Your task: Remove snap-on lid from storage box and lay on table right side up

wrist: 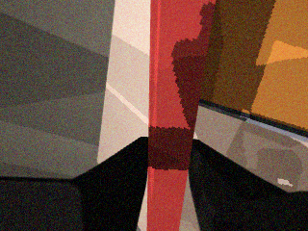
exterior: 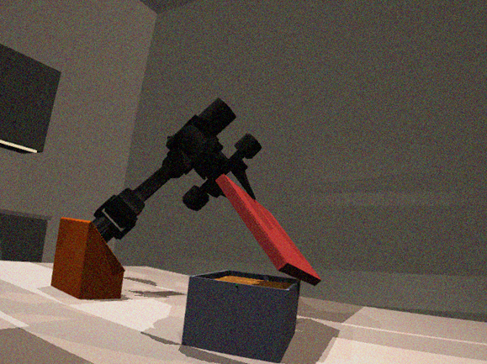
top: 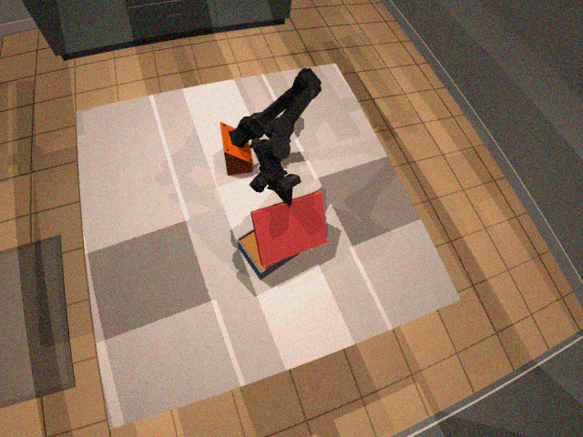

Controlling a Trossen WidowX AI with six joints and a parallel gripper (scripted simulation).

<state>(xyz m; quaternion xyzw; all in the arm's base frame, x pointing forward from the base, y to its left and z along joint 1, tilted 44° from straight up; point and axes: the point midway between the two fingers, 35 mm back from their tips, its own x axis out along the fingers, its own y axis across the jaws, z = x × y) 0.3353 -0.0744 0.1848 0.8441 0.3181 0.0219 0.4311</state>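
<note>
The red lid [top: 292,230] [exterior: 260,226] [wrist: 175,29] is off the dark blue box and held steeply tilted above it. Its upper edge is in my gripper; its lower edge hangs near the box's rim on the side away from the arm's base. Whether that edge touches the rim I cannot tell. My gripper [top: 288,199] [wrist: 167,146] is shut on the lid's edge, with one black finger on either side of it in the wrist view. The dark blue box [exterior: 237,320] stands upright on the table, open at the top, with an orange-brown inside. The lid hides much of it in the top view.
An orange wedge-shaped block [top: 239,162] [exterior: 79,262] stands beside the arm, behind the box. The pale patterned table top [top: 141,376] reaches out on all sides of the box, with its edges against the tiled floor. A dark cabinet [top: 164,18] stands beyond the table.
</note>
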